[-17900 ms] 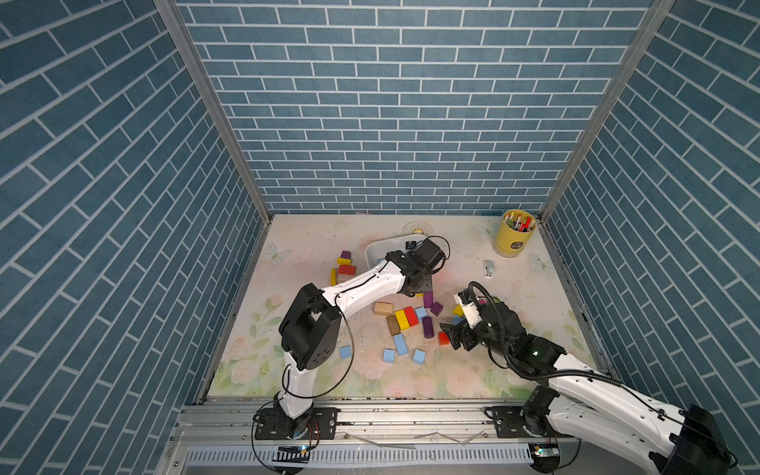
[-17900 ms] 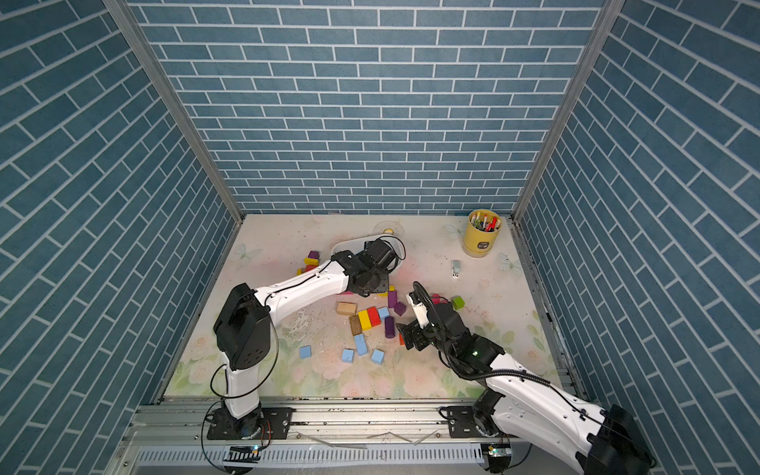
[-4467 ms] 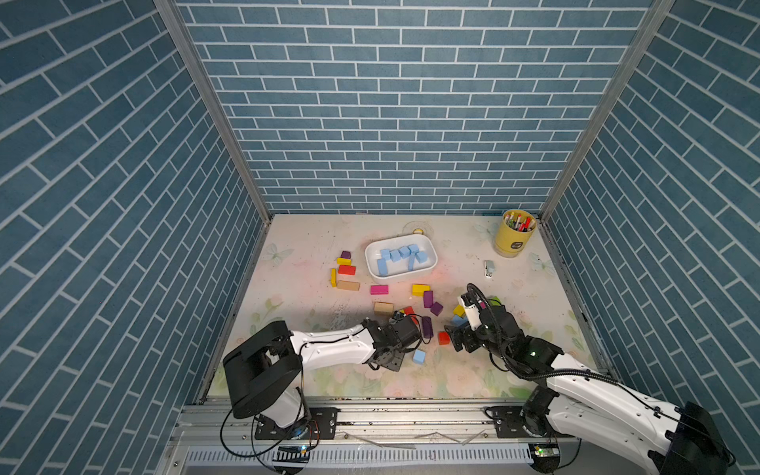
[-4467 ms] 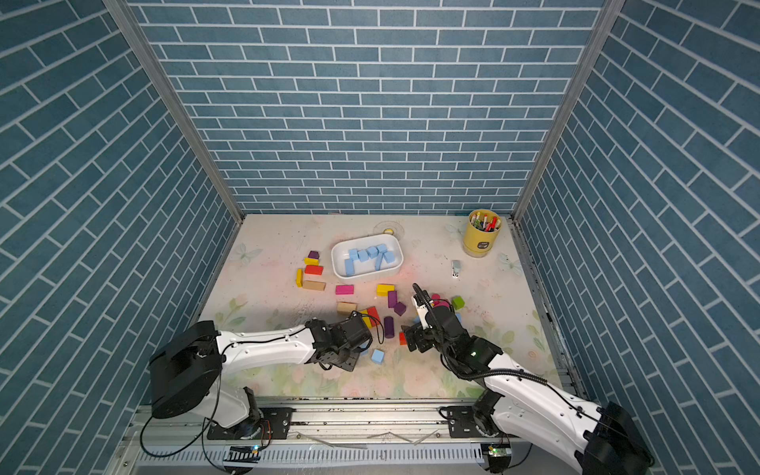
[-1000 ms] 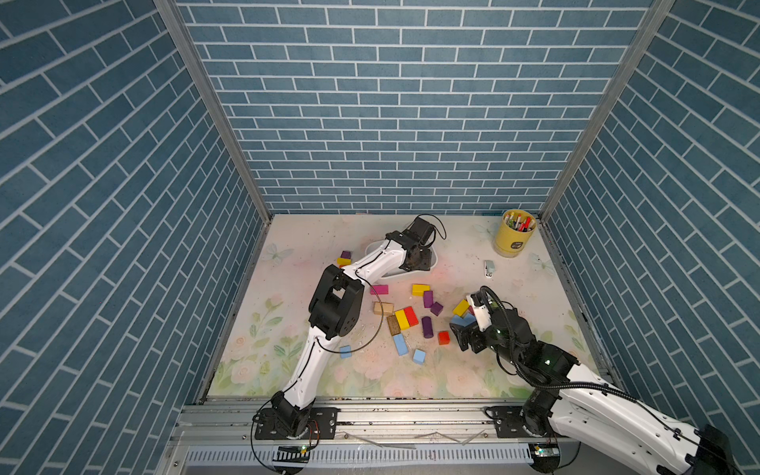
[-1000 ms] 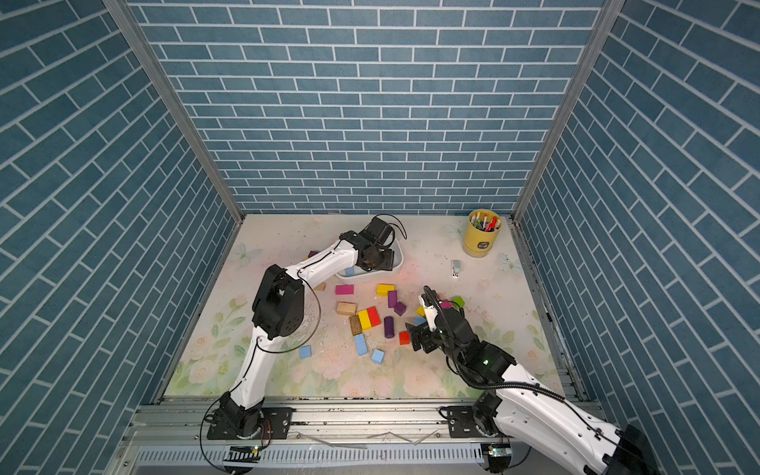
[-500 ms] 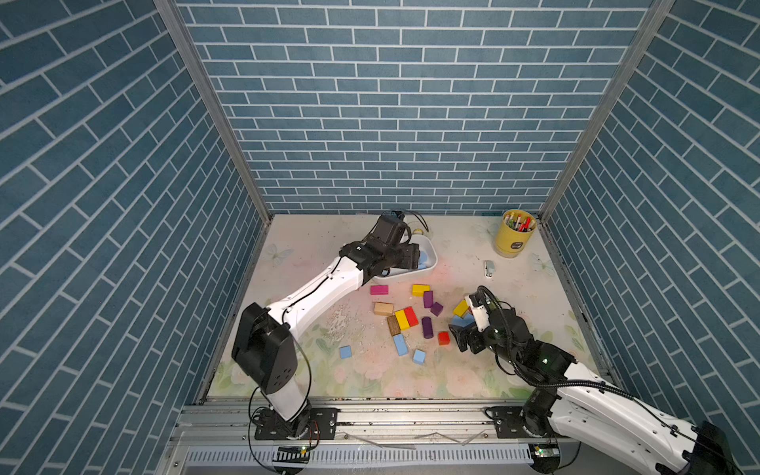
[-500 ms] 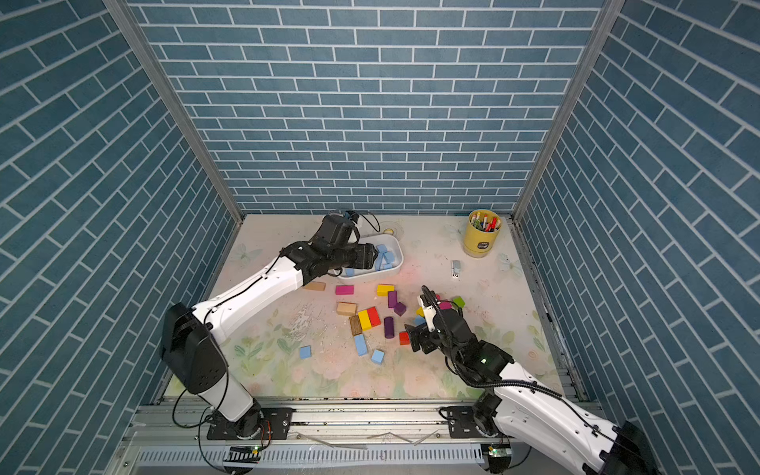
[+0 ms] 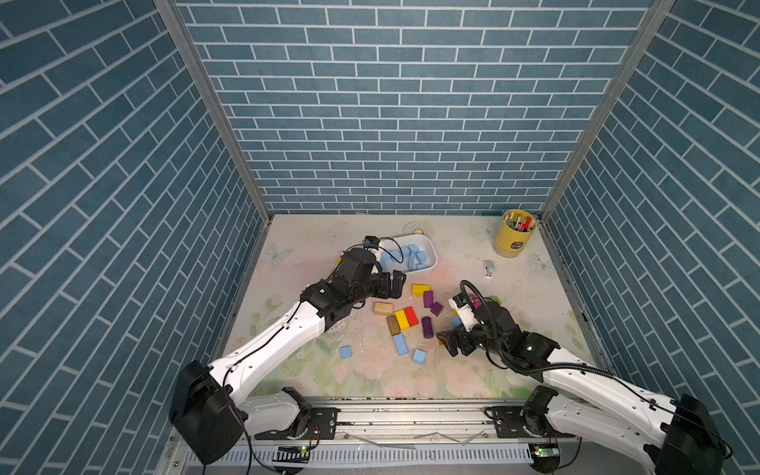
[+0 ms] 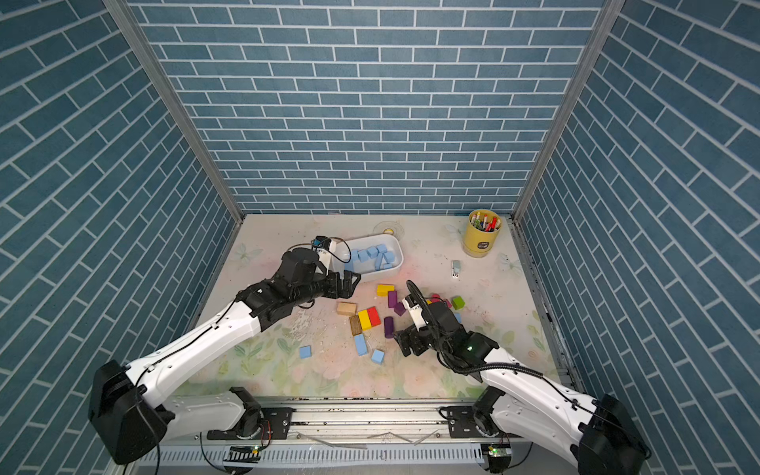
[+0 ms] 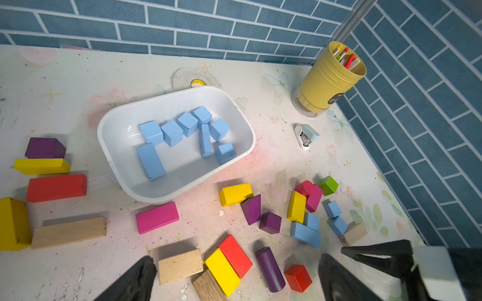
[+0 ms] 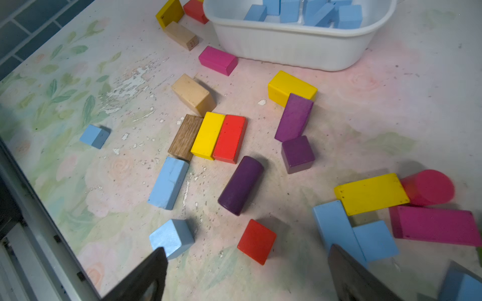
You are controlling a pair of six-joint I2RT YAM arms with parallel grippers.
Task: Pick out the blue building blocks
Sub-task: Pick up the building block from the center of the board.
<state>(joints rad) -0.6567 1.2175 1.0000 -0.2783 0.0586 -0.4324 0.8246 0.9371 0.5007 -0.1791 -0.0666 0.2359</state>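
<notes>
Left fingers (image 11: 138, 280): spread wide and empty, hovering at the near edge of the white tub (image 11: 117, 122), centre of the frame in both top views.
Right fingers (image 12: 144, 278): spread wide and empty, low over the desk (image 9: 534, 296), right of centre; a red cube (image 12: 257, 241) lay ahead of the gap.
Blue building blocks (image 11: 172, 133): eight lay inside the tub.
Loose blue: two cubes and a long brick lay apart at lower centre in both top views; four more were huddled by a yellow brick (image 11: 296, 207) near the right arm.
Other blocks: yellow, red, purple, pink, green and tan pieces were scattered between tub and arms.
Yellow cup (image 9: 514, 240): upper right, holding pens.
</notes>
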